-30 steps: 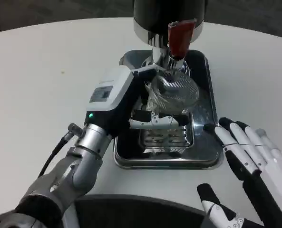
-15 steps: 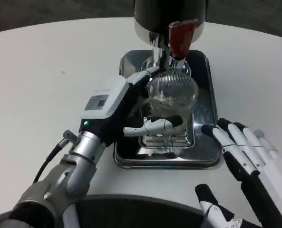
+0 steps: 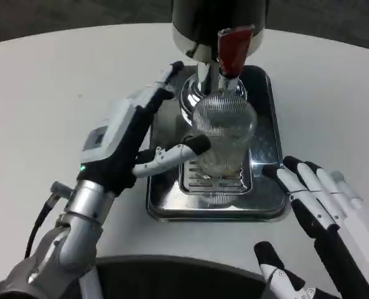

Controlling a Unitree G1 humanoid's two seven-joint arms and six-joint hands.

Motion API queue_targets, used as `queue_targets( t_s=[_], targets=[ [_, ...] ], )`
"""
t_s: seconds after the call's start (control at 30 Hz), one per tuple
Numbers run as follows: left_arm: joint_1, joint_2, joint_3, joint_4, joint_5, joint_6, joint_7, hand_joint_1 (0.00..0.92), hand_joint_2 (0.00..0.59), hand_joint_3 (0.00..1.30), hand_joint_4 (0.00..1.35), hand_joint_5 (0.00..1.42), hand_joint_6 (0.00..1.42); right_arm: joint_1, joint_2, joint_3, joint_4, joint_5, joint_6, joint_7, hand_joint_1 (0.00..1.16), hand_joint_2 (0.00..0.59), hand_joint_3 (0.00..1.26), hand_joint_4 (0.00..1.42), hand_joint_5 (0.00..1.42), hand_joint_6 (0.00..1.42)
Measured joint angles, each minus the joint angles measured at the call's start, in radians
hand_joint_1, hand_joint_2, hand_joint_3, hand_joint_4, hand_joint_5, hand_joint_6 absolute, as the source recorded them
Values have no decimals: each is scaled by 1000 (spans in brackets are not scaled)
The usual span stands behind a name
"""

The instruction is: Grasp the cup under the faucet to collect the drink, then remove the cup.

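Observation:
A ribbed clear glass cup (image 3: 224,132) stands upright on the grate of the steel drip tray (image 3: 266,200), right below the faucet with its red lever (image 3: 234,47). The lower part of the cup looks pale yellowish. My left hand (image 3: 129,132) is to the cup's left with its fingers spread apart. Its thumb tip (image 3: 196,145) reaches the cup's left side, and the other fingers (image 3: 164,80) point up past the tray's far left corner. My right hand (image 3: 324,208) hovers open to the right of the tray, holding nothing.
The black and silver dispenser body (image 3: 216,18) rises at the back of the tray. The round white table (image 3: 60,93) spreads bare to the left and right. A dark curved edge (image 3: 172,274) lies along the bottom of the picture.
My left hand has let go of the cup and drawn back to the left, its fingers spreading. The cup stays under the faucet. My right hand has barely moved.

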Motion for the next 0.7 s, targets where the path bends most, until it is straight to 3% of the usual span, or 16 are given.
queue_targets(
  t_s=[0.27,0.37,0.47,0.7],
  targets=[
    [206,102,167,-380,-187,23,-195,0,98,0,0,29,0,-8,0,2,-1,7,0,0,289,465,93,12,15,15],
    [211,161,231,-520,-309,44,-320,0,113,0,0,4,0,-22,-3,2,-1,17,0,1,289,465,93,12,15,16],
    [195,194,270,-600,-440,73,-446,0,129,0,0,0,0,-33,-7,1,-1,26,0,2,289,465,94,12,15,16],
    [132,236,320,-733,-699,214,-718,0,152,0,0,0,0,-56,-20,1,0,36,2,4,288,464,95,12,15,16]
  ],
)
